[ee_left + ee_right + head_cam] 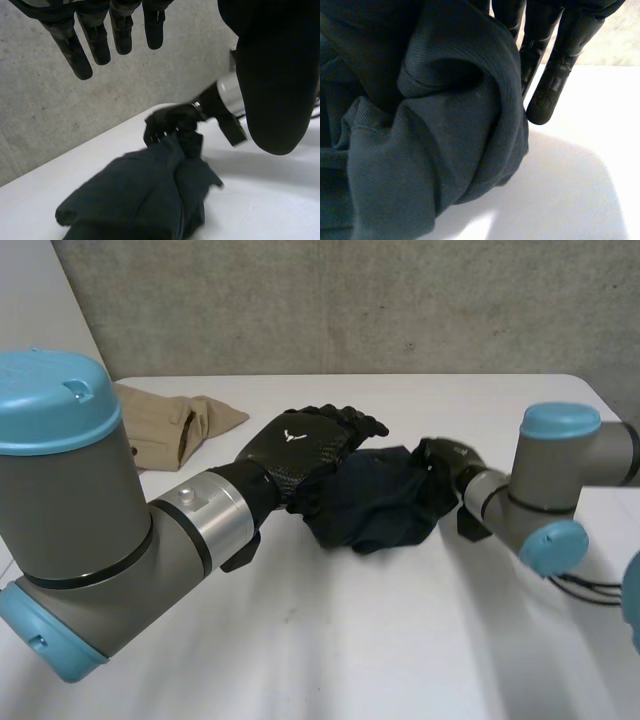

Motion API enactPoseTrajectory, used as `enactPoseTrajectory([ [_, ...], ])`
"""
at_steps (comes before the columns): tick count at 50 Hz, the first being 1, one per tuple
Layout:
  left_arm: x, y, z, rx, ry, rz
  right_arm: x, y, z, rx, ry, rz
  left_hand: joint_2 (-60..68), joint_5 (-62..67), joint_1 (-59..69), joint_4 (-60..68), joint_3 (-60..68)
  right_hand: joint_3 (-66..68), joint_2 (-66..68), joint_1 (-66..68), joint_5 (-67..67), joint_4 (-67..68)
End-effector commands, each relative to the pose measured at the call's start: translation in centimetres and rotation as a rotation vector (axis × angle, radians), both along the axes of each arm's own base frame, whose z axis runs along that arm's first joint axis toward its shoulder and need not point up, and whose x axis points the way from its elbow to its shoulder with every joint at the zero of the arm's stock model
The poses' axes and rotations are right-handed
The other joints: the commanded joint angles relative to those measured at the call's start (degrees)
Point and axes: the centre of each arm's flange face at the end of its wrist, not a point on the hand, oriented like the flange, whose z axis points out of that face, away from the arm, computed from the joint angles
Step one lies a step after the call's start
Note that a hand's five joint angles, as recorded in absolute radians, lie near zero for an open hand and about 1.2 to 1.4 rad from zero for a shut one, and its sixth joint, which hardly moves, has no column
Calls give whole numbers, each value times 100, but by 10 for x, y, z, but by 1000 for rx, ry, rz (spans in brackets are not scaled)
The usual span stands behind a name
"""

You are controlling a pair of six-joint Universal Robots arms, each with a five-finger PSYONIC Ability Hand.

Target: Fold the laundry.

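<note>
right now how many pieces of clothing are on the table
2. A dark garment lies bunched mid-table between the left hand and right hand; a tan garment lies far left, partly behind the left arm, which may hide more.

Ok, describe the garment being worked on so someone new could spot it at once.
On the white table, look between the two black hands near the middle. The dark garment lies crumpled there, the right hand gripping its edge and the left hand open above it. Unlike the tan garment at the far left, it is almost black.
</note>
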Motion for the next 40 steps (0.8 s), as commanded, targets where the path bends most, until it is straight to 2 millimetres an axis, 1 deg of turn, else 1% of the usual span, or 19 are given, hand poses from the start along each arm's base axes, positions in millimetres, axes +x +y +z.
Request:
enactPoseTrajectory([
  [1,-1,-1,-4,9,-7,0,-42,-69,15,-115,33,-151,-48,-58,4,-42,-23,1615,1365,2597,2307,1209],
  [2,-1,-2,-6,12,-9,0,-50,-77,17,-124,34,-177,-48,-58,4,-42,-23,1615,1365,2597,2307,1209],
  [3,-1,-2,-7,14,-11,0,-66,-93,20,-144,35,-227,-48,-58,4,-42,-23,1615,1365,2597,2307,1209],
  [4,-1,-2,-7,15,-12,0,-71,-99,20,-154,35,-244,-48,-58,4,-42,-23,1615,1365,2597,2307,1209],
  [6,-2,-2,-9,19,-14,0,-92,-119,20,-193,41,-312,-48,-58,4,-42,-23,1615,1365,2597,2307,1209],
  [7,-2,-2,-9,19,-14,0,-99,-124,21,-206,44,-333,-48,-58,4,-42,-23,1615,1365,2597,2307,1209],
  [8,-2,-2,-10,21,-16,-1,-118,-135,22,-231,54,-389,-48,-58,4,-42,-23,1615,1365,2597,2307,1209],
  [11,-2,-3,-12,26,-20,0,-142,-145,20,-254,71,-451,-48,-58,4,-42,-23,1615,1365,2597,2307,1209],
  [13,-2,-3,-13,27,-21,0,-153,-149,19,-261,80,-474,-48,-58,4,-42,-23,1615,1365,2597,2307,1209],
  [14,-2,-3,-13,27,-21,0,-164,-153,18,-277,97,-494,-48,-58,4,-42,-23,1615,1365,2597,2307,1209],
  [17,-2,-3,-13,29,-22,0,-182,-159,17,-304,130,-530,-48,-58,4,-42,-23,1615,1365,2597,2307,1209],
  [18,-3,-3,-13,28,-21,0,-192,-162,17,-319,157,-548,-48,-58,4,-42,-23,1615,1365,2597,2307,1209],
  [20,-3,-4,-13,29,-22,0,-201,-164,18,-328,170,-553,-48,-58,4,-42,-23,1615,1365,2597,2307,1209],
  [21,-3,-4,-14,30,-23,0,-211,-166,17,-330,176,-566,-48,-58,4,-42,-23,1615,1365,2597,2307,1209],
  [28,-4,-3,-17,37,-26,-3,-240,-171,12,-325,184,-556,-48,-58,4,-42,-23,1615,1365,2597,2307,1209],
  [29,-4,-3,-17,37,-28,-3,-248,-172,10,-321,186,-557,-48,-58,4,-42,-23,1615,1365,2597,2307,1209],
  [36,-4,-2,-18,39,-29,-6,-273,-173,8,-315,192,-577,-48,-58,4,-42,-23,1615,1365,2597,2307,1209],
  [39,-5,-1,-18,41,-30,-7,-277,-173,8,-314,207,-574,-65,-74,-12,-59,-40,-5385,-5635,-4403,-4693,-5791],
  [40,-5,-1,-18,40,-30,-6,-277,-173,9,-317,218,-569,-65,-74,-12,-59,-40,-5385,-5635,-4403,-4693,-5791],
])
